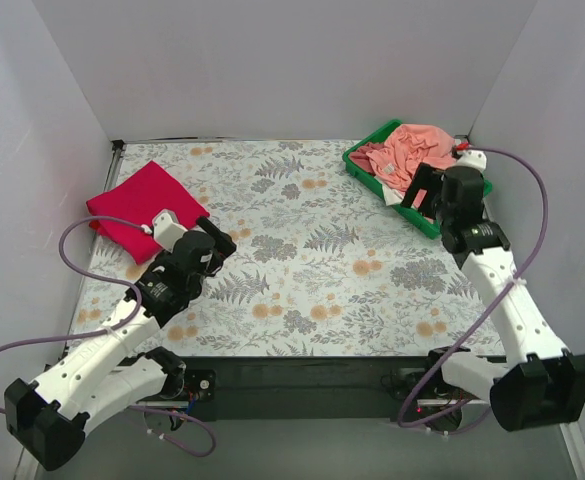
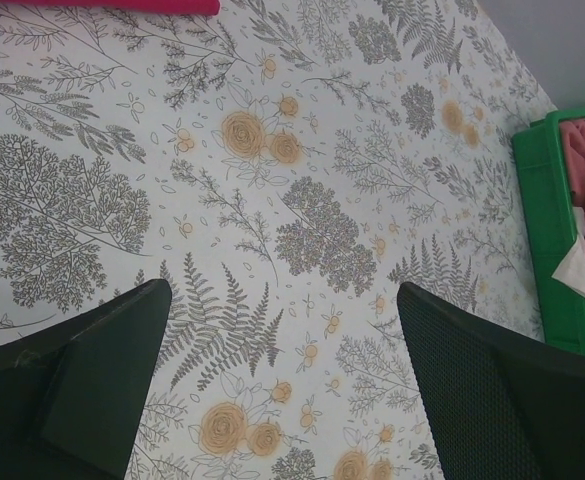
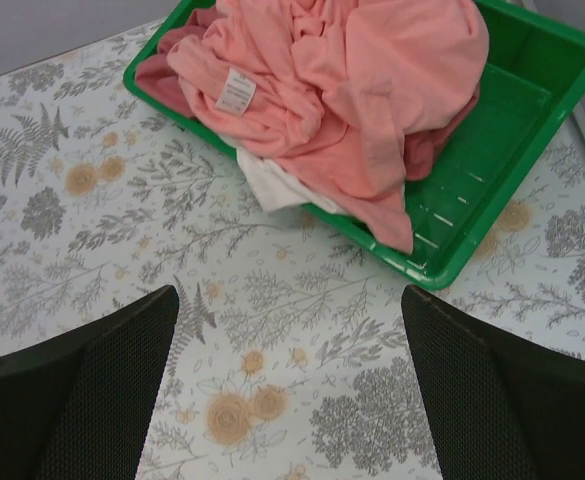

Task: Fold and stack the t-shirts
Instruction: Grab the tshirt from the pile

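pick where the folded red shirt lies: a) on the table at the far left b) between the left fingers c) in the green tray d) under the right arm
a: the red shirt lies flat on the table at the far left, well apart from the tray, with nothing gripping it.

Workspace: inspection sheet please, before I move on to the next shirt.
Surface: floral tablecloth, flat.
Job's things: crimson shirt folded, far left; salmon-pink shirt heaped over dusty-rose shirt and white shirt in green tray, far right.
Clutter: nothing seen.
Grippers: left pincer open, empty; right pincer open, empty, facing the tray.
Cables: left purple cable and right purple cable loop beside the arms.
Surroundings: white walls on three sides.
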Robot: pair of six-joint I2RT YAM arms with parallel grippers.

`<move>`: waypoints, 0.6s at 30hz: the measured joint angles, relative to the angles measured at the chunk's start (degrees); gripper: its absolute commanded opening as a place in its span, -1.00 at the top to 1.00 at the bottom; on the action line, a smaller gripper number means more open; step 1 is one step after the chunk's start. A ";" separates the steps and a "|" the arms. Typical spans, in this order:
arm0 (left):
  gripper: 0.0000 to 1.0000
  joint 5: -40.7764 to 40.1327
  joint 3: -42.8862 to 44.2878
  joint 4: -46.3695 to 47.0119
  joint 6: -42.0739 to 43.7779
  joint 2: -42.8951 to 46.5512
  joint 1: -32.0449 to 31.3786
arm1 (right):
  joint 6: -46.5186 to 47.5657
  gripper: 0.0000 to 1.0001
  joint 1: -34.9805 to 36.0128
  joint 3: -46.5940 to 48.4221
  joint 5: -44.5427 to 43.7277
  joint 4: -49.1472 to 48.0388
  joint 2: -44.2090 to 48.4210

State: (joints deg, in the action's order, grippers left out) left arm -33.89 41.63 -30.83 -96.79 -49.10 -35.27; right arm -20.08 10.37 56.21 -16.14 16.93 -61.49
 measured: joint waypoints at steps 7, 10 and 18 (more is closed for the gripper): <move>-0.93 0.09 -0.04 0.74 0.81 -1.18 0.00 | 4.76 -0.95 -4.33 17.20 -0.46 0.00 -20.35; -0.93 0.02 -0.07 1.36 1.38 -1.49 0.00 | 6.10 -0.93 -7.19 23.52 0.07 0.11 -28.24; -0.92 0.02 -0.76 2.40 2.08 -2.16 0.00 | 10.01 -0.91 -13.29 43.52 4.59 1.51 -50.03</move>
State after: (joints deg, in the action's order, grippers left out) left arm -33.87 40.86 -28.42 -94.72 -51.27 -35.27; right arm -10.07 -2.92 99.72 -11.55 18.44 -111.53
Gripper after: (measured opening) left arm 0.962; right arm 0.959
